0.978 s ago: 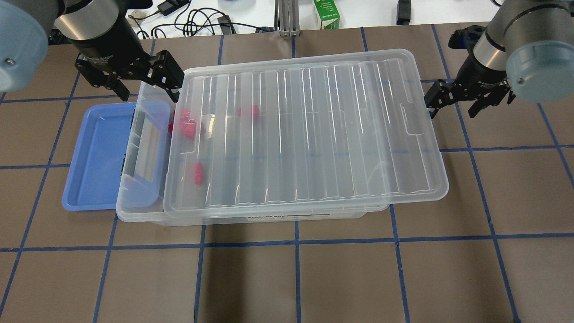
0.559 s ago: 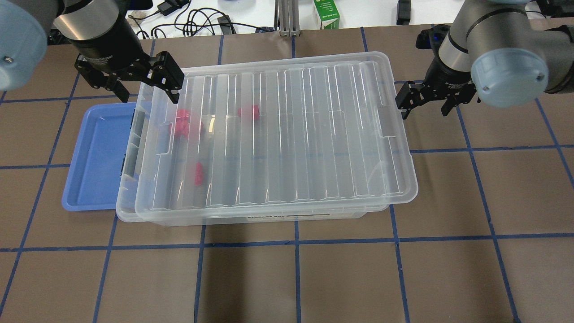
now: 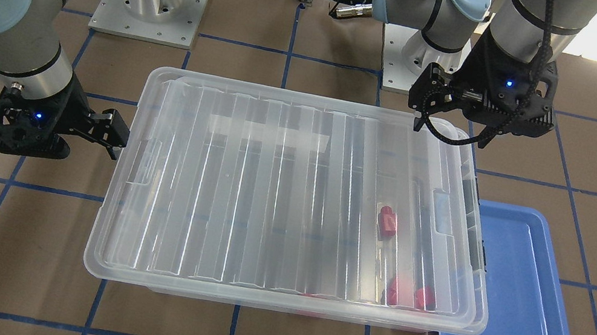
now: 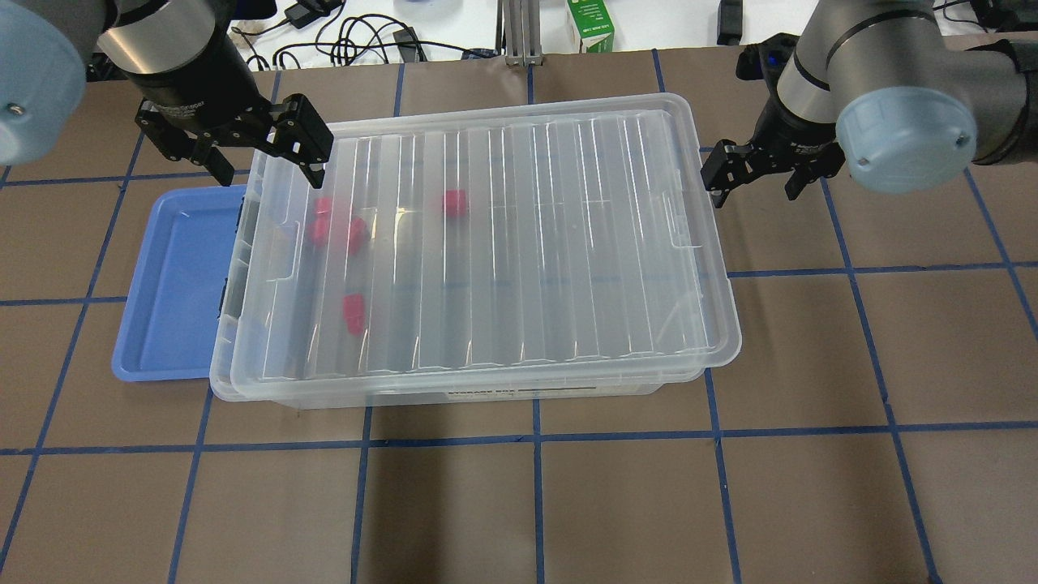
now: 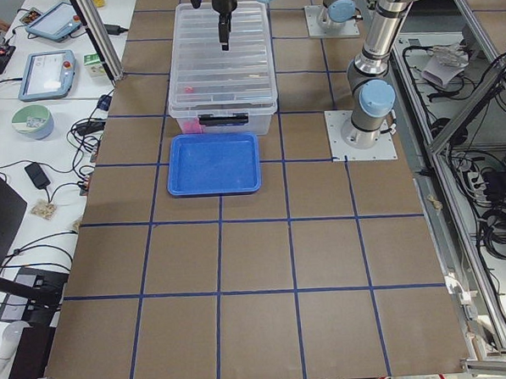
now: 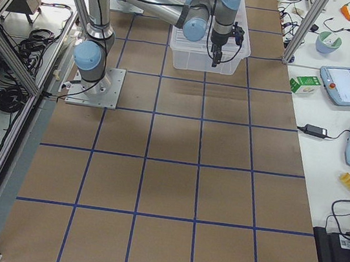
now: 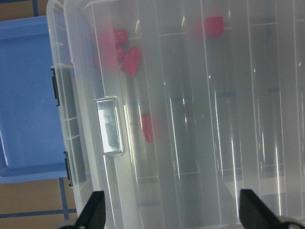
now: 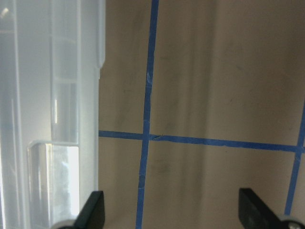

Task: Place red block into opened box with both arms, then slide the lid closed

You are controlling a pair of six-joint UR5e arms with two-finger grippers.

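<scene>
Lid [image 4: 486,243] sits on box [image 4: 340,396], nearly flush, slight overhang at the right end. Red block [image 4: 353,313] is inside near the left end, other red blocks [image 4: 455,203] farther back. Left tool [image 4: 266,162] released, empty, over the box's far-left corner. Right tool [image 4: 752,180] released, empty, just beside the lid's right edge. Blue tray [image 4: 170,284] against the box's left end.

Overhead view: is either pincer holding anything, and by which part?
Nothing is held: left pincer and right pincer stand open, one at each end of the lid.
</scene>
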